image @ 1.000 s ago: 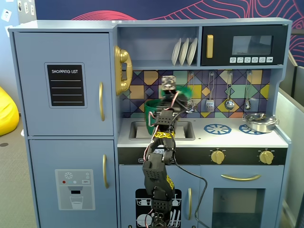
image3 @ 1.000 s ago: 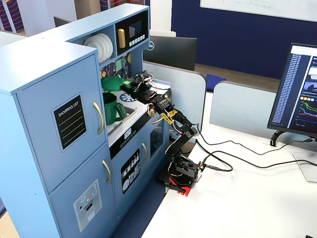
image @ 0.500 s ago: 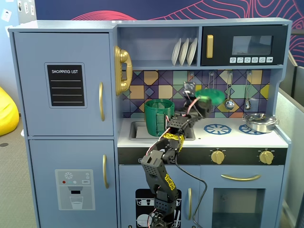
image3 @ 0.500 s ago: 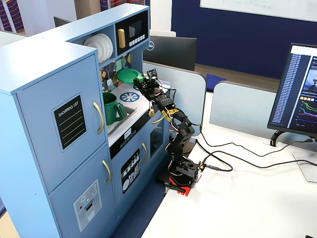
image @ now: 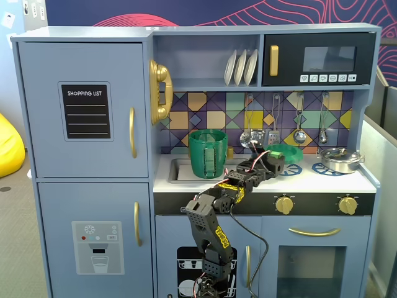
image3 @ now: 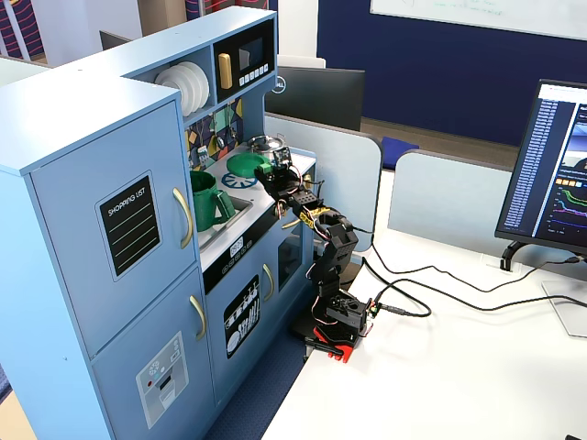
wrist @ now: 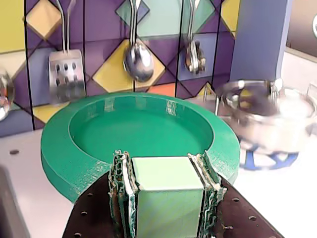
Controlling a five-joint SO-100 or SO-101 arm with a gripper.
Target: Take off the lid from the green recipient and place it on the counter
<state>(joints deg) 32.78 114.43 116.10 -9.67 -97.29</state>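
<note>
Wrist view, hand (wrist: 167, 198) pinching handle of flat round green plastic lid (wrist: 143, 134), seemingly just above pale surface (wrist: 277, 193), tall green tub (image: 208, 153) uncovered.

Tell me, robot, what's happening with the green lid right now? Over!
Gripper shut on lid handle. Lid off green recipient, over counter beside steel pot. Whether it's touching down: cannot tell.

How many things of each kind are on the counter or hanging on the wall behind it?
Green lid: 1
Green recipient: 1
Steel pot: 1
Hanging utensils, counted in a fixed view: 4
Total: 7
</note>
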